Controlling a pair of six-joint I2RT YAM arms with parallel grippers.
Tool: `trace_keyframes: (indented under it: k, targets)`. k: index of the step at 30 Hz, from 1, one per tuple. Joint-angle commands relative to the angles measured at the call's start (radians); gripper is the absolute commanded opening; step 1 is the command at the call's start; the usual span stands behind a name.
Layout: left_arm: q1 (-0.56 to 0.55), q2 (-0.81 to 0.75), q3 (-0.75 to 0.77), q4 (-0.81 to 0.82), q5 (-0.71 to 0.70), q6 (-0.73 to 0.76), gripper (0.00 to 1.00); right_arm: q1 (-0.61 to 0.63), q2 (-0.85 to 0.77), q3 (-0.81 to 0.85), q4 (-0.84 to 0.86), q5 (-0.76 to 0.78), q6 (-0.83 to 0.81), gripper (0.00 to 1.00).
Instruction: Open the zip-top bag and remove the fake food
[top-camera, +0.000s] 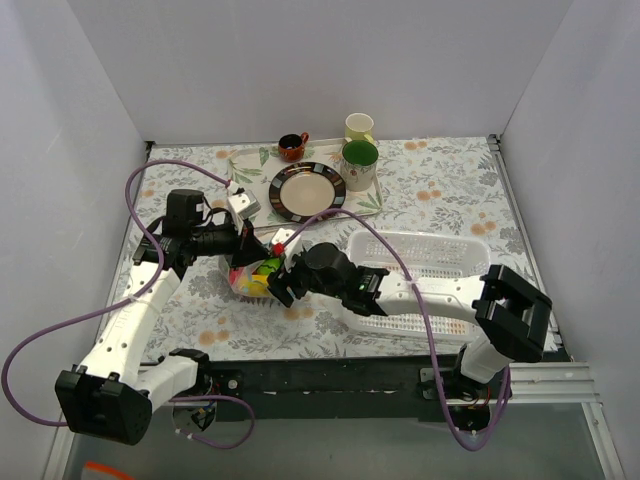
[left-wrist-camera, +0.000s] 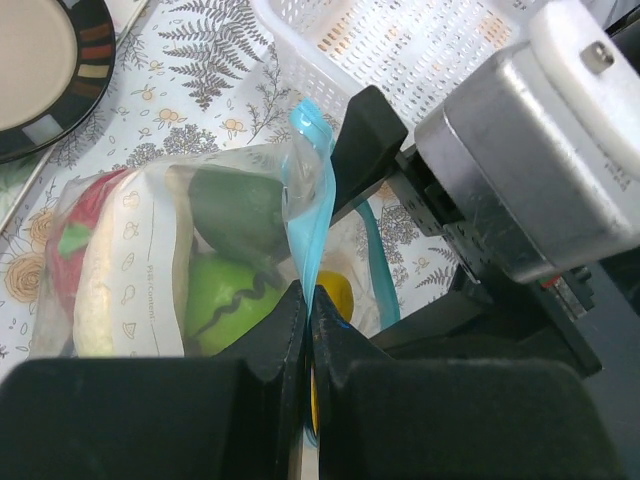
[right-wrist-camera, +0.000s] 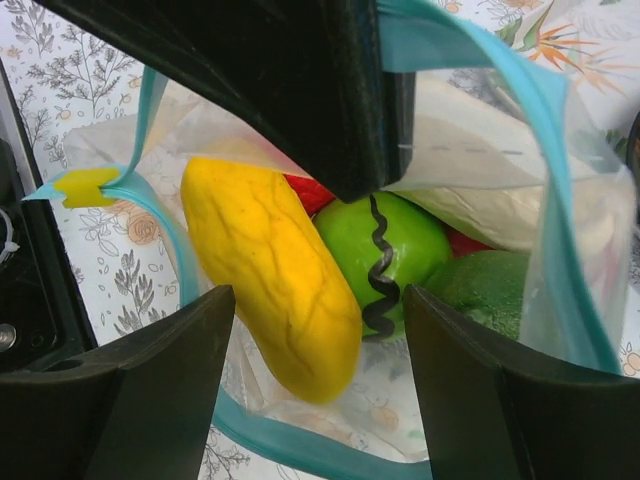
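Between the pinched fingers of the left gripper (left-wrist-camera: 305, 305) sits the blue lip of the zip-top bag (left-wrist-camera: 140, 250) — likely to hold its mouth wide — while the right gripper (right-wrist-camera: 318, 310), fingers apart, straddles the fake food (right-wrist-camera: 265, 260).

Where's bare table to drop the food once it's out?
Far right corner, between mat, basket and right wall. Near strip in front of the bag, between left arm and right arm. Crowded: the mat with plate and cups, and the middle around bag, left claw and right claw.
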Motion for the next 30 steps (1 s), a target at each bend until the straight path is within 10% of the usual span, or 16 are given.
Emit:
trace_keyframes:
  k: [1,5,22,25,28,30]
  targets:
    - [-0.015,-0.031,0.028,0.012,0.072,-0.032,0.00,0.025,0.030,0.034,0.123,-0.011,-0.022,0.80]
    - [-0.020,-0.019,0.015,0.054,0.071,-0.058,0.00,0.078,0.076,0.034,0.103,-0.002,-0.091,0.98]
    - [-0.052,-0.018,0.037,0.046,0.114,-0.100,0.00,0.172,0.203,0.064,0.212,0.405,-0.291,0.90]
    - [-0.052,-0.019,0.038,0.035,0.116,-0.093,0.00,0.172,0.220,0.098,0.163,0.376,-0.282,0.82]
    - [-0.053,-0.019,0.051,0.022,0.088,-0.080,0.04,0.172,0.216,0.101,0.122,0.344,-0.245,0.52]
    - [-0.053,-0.018,0.065,0.016,0.032,-0.069,0.30,0.172,0.196,0.072,0.112,0.327,-0.210,0.27]
